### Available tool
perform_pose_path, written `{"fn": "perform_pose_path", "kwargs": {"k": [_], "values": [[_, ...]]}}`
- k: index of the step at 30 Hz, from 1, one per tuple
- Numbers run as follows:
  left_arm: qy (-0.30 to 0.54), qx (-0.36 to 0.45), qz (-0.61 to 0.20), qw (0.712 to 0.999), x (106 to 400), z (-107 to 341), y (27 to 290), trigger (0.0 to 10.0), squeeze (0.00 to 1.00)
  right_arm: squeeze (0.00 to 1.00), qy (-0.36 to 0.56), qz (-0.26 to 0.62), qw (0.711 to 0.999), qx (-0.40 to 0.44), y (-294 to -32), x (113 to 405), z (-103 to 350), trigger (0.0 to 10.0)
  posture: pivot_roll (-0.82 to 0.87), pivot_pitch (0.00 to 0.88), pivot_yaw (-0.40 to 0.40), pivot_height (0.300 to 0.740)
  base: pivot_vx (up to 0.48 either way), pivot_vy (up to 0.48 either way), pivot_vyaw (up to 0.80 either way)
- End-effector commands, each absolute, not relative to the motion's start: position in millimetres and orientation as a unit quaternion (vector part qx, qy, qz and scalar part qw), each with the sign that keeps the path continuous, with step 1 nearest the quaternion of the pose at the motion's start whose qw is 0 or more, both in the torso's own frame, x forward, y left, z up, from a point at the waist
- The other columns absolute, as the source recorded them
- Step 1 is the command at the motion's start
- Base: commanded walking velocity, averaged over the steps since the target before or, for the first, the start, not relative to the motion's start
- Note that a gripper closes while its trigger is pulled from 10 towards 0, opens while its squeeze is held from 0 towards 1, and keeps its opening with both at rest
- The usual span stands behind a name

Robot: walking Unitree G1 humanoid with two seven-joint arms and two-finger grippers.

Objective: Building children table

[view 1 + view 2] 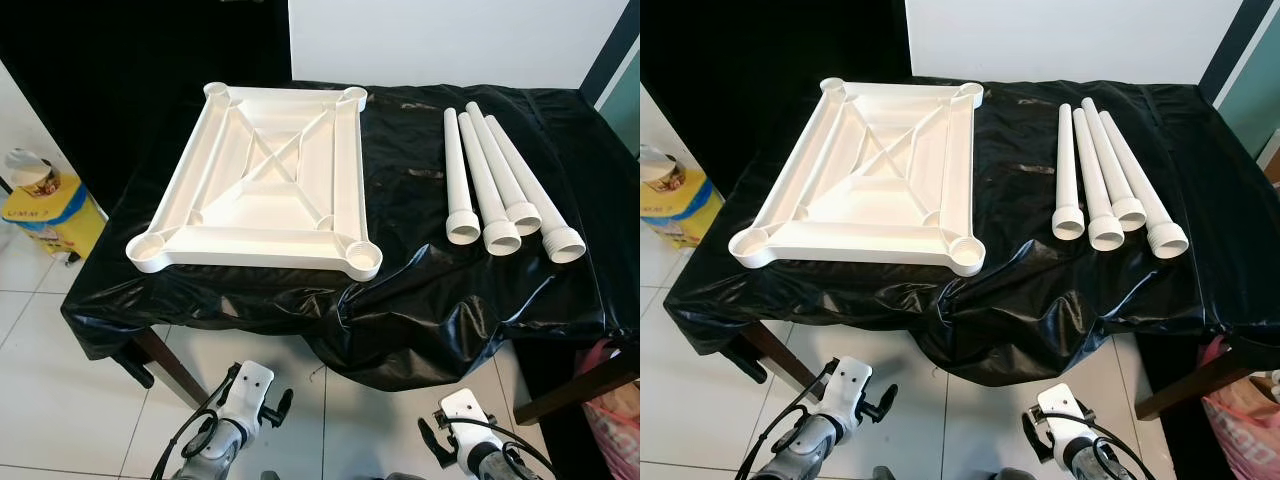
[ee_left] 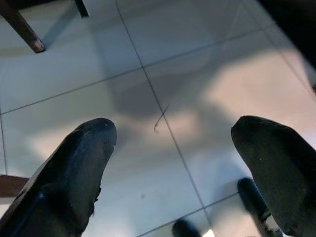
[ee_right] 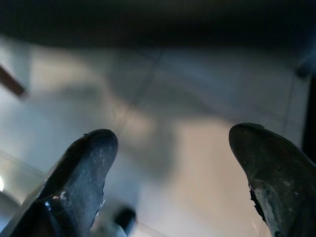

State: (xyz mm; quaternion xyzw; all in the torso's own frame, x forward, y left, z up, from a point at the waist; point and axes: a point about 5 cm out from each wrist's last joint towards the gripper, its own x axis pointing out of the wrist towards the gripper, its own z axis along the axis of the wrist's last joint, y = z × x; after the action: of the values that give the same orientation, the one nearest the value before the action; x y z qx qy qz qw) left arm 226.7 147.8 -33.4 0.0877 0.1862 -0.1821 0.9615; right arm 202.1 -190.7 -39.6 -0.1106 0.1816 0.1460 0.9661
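A white plastic table top [image 1: 262,185] lies upside down on the left half of a table draped in black plastic sheet [image 1: 420,290], its round leg sockets at the corners facing up. Several white tube legs [image 1: 497,185] lie side by side on the right half, wide threaded ends toward me. Both arms hang low in front of the table, below its near edge. My left gripper [image 2: 173,148] is open over the tiled floor, nothing between its fingers [image 2: 79,163]. My right gripper [image 3: 173,153] is open as well, fingers [image 3: 79,168] wide apart over the floor.
A yellow and blue bag [image 1: 40,205] with a cup-like container stands on the floor to the left of the table. A pink bag [image 1: 615,410] sits at the right, by a wooden table leg [image 1: 575,385]. White floor tiles [image 1: 60,400] spread in front.
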Motion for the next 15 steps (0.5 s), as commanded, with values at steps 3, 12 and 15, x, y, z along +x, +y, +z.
{"fn": "perform_pose_path", "kwargs": {"k": [3, 12, 15], "values": [[0.187, 0.044, -0.379, 0.906, 211.1, -33.0, 128.3, 10.0, 0.00, 0.00, 0.167, 0.161, 0.969, -0.091, -185.7, 199.3, -38.3, 10.0, -0.07, 0.092, -0.014, 0.740, 0.000, 0.000, 0.00], [0.168, 0.040, -0.487, 0.856, 190.0, -31.6, 116.3, 10.0, 0.00, 0.00, 0.136, 0.316, 0.937, -0.065, -161.7, 190.5, -31.5, 10.0, -0.06, 0.109, -0.016, 0.740, 0.000, 0.000, 0.00], [0.163, 0.043, -0.505, 0.847, 187.0, -29.8, 115.3, 10.0, 0.00, 0.00, 0.133, 0.348, 0.926, -0.059, -158.0, 187.9, -29.7, 10.0, -0.06, 0.110, -0.014, 0.740, 0.000, 0.000, 0.00]]}}
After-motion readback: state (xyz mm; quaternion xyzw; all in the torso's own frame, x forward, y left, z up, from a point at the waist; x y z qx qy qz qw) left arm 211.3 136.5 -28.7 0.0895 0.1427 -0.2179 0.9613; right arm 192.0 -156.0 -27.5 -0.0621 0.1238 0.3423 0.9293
